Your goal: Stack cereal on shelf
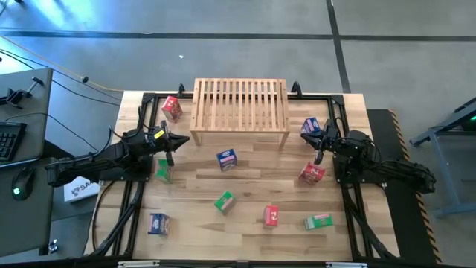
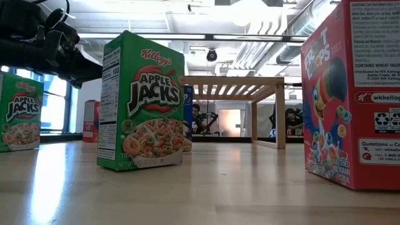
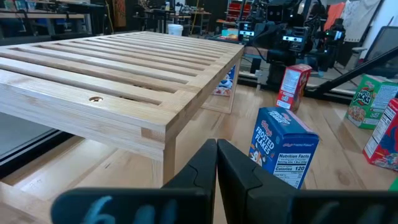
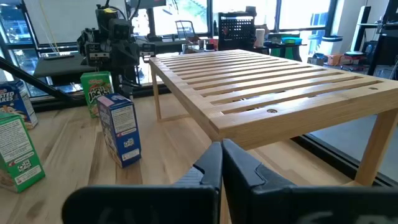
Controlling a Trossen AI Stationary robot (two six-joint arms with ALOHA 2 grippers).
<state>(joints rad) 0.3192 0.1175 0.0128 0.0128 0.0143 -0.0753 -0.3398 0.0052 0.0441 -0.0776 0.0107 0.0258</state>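
The light wooden counter (image 1: 245,179) carries the pale slatted wooden shelf (image 1: 239,104) at its far edge, and nothing is on the slats yet. The small printed cereal boxes (image 1: 227,159) stand scattered in front of the shelf and at its sides. The left gripper (image 1: 172,143), fingers pressed together and empty, has a green box (image 1: 163,170) just beside it. The right gripper (image 1: 318,144), also closed and empty, is between a blue box (image 1: 310,126) and a red box (image 1: 312,173); I judge each arm will serve its own side.

Grey concrete floor (image 1: 223,45); side desk (image 1: 22,112) with keyboard (image 1: 9,140); ceiling ducts (image 2: 294,25); bright windows (image 4: 186,15).
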